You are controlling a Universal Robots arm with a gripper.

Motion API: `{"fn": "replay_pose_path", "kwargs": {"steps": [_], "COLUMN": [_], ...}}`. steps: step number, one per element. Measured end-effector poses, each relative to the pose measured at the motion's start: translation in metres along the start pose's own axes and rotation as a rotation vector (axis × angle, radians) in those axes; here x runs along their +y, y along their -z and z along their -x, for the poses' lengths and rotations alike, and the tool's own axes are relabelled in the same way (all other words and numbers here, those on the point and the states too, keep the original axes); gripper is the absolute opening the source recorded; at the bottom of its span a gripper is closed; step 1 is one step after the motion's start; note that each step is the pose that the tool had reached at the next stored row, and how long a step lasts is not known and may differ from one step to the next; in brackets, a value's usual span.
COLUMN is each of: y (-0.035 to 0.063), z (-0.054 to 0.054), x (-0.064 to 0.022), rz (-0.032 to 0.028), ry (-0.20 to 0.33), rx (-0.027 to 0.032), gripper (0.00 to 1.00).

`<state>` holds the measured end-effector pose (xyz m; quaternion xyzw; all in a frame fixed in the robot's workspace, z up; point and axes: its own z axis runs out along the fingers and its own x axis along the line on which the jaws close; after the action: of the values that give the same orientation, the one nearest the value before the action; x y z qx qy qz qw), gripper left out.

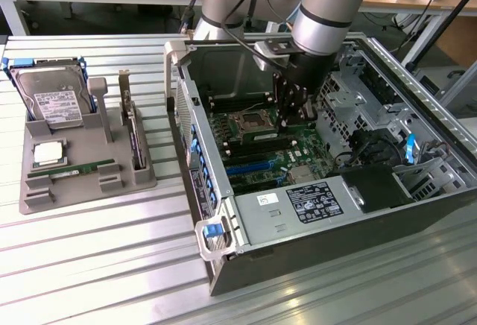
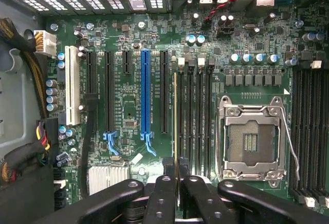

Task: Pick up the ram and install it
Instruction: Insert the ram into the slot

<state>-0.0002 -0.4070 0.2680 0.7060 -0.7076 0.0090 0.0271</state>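
Observation:
The ram appears edge-on in the wrist view as a thin yellow-green strip. It stands over the memory slot closest to the expansion slots, beside the empty CPU socket. Its near end runs between my black fingers, and my gripper is shut on it. In the exterior view my gripper reaches down into the open computer case, just on the exterior view's right of the CPU socket. From there the ram shows as a green strip sticking out from my fingers.
A grey holder at the exterior view's left carries a hard drive, a square silver CPU, another green stick and a dark expansion card. Case walls, cables and the power supply surround the motherboard.

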Motion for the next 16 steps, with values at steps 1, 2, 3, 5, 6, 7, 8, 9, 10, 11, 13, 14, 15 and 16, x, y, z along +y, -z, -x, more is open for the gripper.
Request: {"fn": "replay_pose_path", "kwargs": {"steps": [1, 2, 3, 5, 6, 7, 8, 9, 10, 11, 13, 14, 15, 16], "y": [-0.0009, -0.0017, -0.0041, -0.0073, -0.0090, -0.0101, -0.0117, -0.0126, -0.0132, -0.0142, -0.0165, -0.0172, -0.0181, -0.0189], "z": [-0.001, -0.001, 0.000, 0.000, 0.000, 0.000, 0.002, 0.003, 0.004, 0.004, 0.005, 0.006, 0.007, 0.007], "x": [0.0005, 0.0007, 0.0010, 0.0031, 0.0038, 0.0038, 0.0039, 0.0043, 0.0050, 0.0059, 0.0074, 0.0077, 0.0076, 0.0076], "rz": [0.0000, 0.0000, 0.0000, 0.0001, 0.0001, 0.0000, 0.0001, 0.0001, 0.0000, 0.0000, 0.0000, 0.0000, 0.0001, 0.0001], "ry": [0.000, 0.000, 0.000, 0.000, 0.000, 0.000, 0.000, 0.000, 0.000, 0.000, 0.000, 0.000, 0.000, 0.000], "rx": [0.0000, 0.0000, 0.0001, 0.0001, 0.0002, 0.0002, 0.0002, 0.0005, 0.0003, 0.0006, 0.0005, 0.0004, 0.0006, 0.0007], "gripper": [0.12, 0.12, 0.12, 0.12, 0.12, 0.12, 0.12, 0.12, 0.12, 0.12, 0.12, 0.12, 0.12, 0.12]}}
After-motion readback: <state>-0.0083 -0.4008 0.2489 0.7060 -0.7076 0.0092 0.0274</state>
